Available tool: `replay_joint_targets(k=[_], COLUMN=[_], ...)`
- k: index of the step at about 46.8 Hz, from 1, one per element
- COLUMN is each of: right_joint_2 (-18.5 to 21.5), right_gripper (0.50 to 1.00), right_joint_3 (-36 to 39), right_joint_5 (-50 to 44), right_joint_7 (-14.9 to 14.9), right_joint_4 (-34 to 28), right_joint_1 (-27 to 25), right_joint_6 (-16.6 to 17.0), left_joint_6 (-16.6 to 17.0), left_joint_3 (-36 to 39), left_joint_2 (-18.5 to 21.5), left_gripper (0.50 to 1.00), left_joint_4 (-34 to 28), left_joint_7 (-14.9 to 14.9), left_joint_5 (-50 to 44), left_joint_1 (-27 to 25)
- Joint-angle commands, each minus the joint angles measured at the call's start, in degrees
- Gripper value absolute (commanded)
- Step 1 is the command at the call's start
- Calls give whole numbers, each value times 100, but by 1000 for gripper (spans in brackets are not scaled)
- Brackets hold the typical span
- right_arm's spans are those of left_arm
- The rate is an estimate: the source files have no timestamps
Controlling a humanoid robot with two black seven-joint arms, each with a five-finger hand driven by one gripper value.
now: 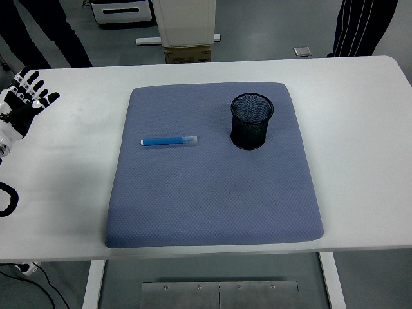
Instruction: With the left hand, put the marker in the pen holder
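One robot hand point(24, 103), the left, hovers at nine o'clock, fingers spread, empty. Marker point(168, 140) lies flat on the mat point(212, 193), well apart, pen holder point(252, 121) at its three o'clock. Judged light, rigid, smooth; pinch mid-barrel.

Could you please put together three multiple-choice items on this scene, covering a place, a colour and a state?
1. Where does the marker lie?
A. in the pen holder
B. on the blue mat, left of the pen holder
C. on the bare table

2. What colour is the pen holder?
A. black
B. white
C. red

3. What state is the left hand in?
A. holding the marker
B. curled into a fist
C. open, holding nothing

Answers: B, it lies flat on the mat; A, black mesh; C, fingers spread at the table's left edge.
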Motion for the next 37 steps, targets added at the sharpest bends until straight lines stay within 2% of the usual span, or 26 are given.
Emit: replay_joint_targets(k=[1,21,29,33,37], right_joint_2=[0,0,0,0,0], right_gripper=[1000,1000,1000,1000,1000], right_joint_3=[-7,-7,-7,2,2], right_joint_5=[0,0,0,0,0], right_joint_7=[0,0,0,0,0], right_joint_4=[1,1,1,1,1], right_joint_1=[1,1,1,1,1], right_joint_6=[1,1,1,1,1], left_joint_6=[-38,41,331,349,357], left_joint_3=[35,272,1238,1775,2346], left_joint_2=[-7,-182,-340,-577,-639], left_gripper=[1000,1000,1000,1000,1000], left_joint_4=[-25,-69,-69,-69,-174], left_joint_7=[6,130,130,130,130], left_joint_5=[58,726,797,797,797], left_joint_1=[-83,-786,-1322,-1647,-2025])
